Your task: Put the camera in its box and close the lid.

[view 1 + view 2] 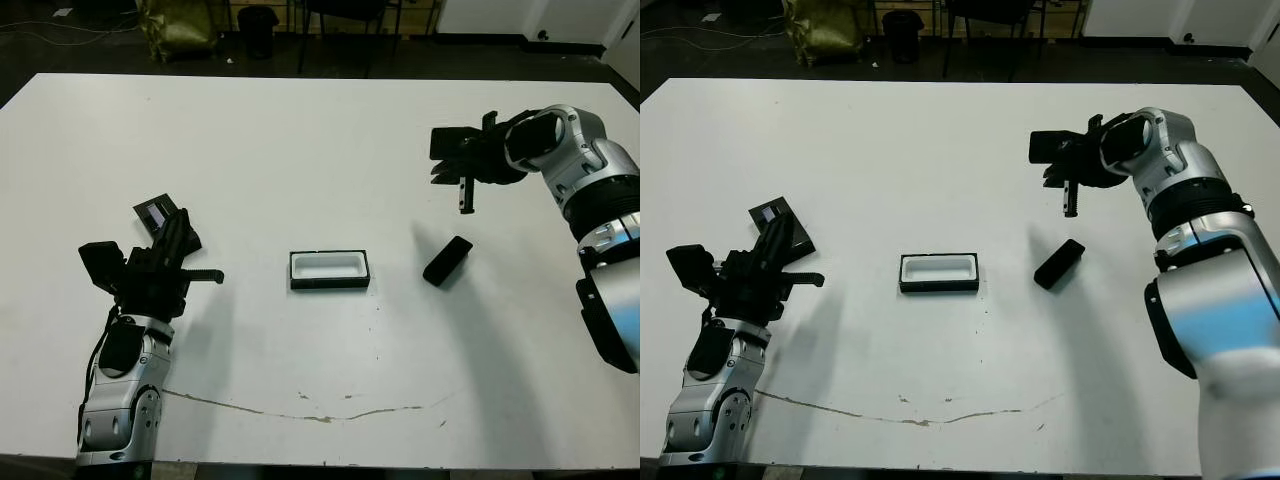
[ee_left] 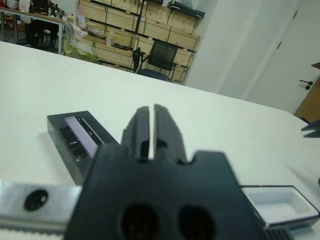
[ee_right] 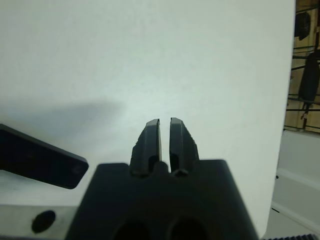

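The camera [image 1: 447, 261] lies on the white table [image 1: 300, 150] just right of the box [image 1: 330, 270], its long axis slanting toward the far right. The box lies crosswise, open. The lid [image 1: 157, 215] lies far left. Left claw [image 2: 149, 116] and right claw [image 3: 165, 125] are nearly closed, empty. No writing is readable.

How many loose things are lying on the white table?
3. An open black tray with white lining sits mid-table; a small slim black bar lies to its right; a flat black panel with a shiny window lies far left, partly hidden by the left arm.
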Tool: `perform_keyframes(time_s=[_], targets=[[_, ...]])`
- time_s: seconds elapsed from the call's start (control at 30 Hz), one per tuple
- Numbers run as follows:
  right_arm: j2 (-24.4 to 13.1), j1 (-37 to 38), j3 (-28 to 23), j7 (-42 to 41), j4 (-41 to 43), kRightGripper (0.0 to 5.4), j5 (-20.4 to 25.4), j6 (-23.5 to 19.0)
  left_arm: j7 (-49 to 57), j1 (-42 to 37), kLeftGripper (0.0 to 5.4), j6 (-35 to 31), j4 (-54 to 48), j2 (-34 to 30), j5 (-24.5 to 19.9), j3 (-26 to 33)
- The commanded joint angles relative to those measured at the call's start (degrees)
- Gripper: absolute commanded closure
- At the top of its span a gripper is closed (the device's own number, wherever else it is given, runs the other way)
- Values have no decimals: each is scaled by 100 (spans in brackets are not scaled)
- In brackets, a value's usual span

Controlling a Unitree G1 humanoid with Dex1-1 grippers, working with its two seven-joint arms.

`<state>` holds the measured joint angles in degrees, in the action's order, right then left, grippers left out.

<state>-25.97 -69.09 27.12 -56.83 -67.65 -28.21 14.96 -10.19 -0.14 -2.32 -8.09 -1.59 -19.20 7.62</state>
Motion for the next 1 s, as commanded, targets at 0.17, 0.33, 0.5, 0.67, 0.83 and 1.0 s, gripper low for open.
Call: perform_keyframes(time_s=[0.17, 0.33, 0.5, 0.67, 0.83, 1.0], targets=[[125, 209, 93, -99, -175, 540, -113, -436, -9, 80, 538, -54, 84, -31, 30, -4], [143, 310, 52, -92, -244, 540, -59, -480, -46, 76, 538, 44, 135, -35, 68, -15], [202, 373, -9, -166, -307, 540, 6, -746, -86, 88, 538, 102, 176, -29, 37, -6], [135, 544, 87, -69, -175, 540, -77, -475, -116, 94, 538, 87, 174, -38, 18, -9], [92, 658, 170, 27, -88, 540, -179, -403, -97, 109, 538, 96, 160, -23, 51, -19], [137, 691, 97, -117, -139, 540, -113, -685, -59, 118, 538, 32, 119, -16, 50, -30]])
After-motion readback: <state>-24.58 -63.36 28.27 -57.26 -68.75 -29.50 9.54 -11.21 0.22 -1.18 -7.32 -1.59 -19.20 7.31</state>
